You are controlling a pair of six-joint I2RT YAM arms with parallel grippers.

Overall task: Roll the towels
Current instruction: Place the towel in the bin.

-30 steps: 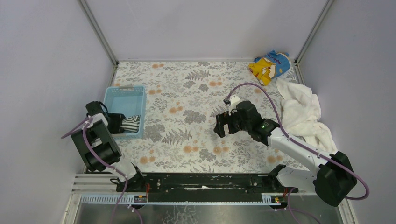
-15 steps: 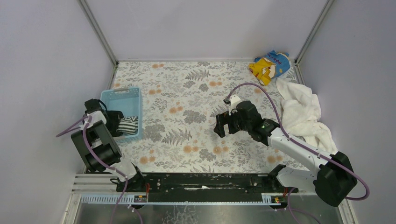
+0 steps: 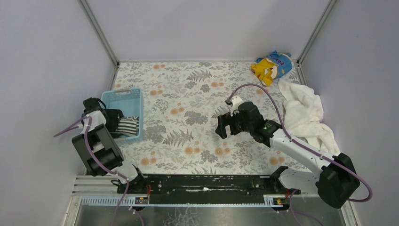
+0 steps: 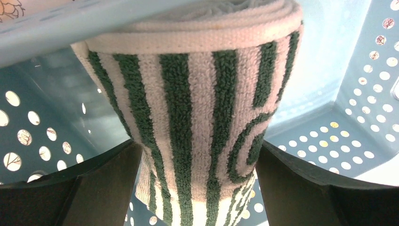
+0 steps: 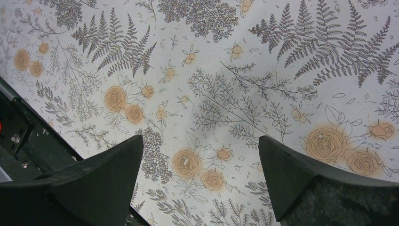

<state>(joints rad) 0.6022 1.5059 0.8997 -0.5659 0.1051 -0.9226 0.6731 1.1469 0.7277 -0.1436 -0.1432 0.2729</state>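
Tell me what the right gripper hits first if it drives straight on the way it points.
Most likely the floral table cover: the right gripper aims down at it, open, with nothing in between. How far off it is remains unclear.

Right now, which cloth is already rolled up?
The striped towel, held by the left tool in the blue basket. The white towel and the printed cloth lie crumpled, unrolled.

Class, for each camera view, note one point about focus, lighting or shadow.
Top external: even, soft light, everything sharp. Left wrist: the striped towel fills the close-up, weave crisp, stripes tinted green. Right wrist: tablecloth sharp, faint shadow mid-frame, claw fingers dark.
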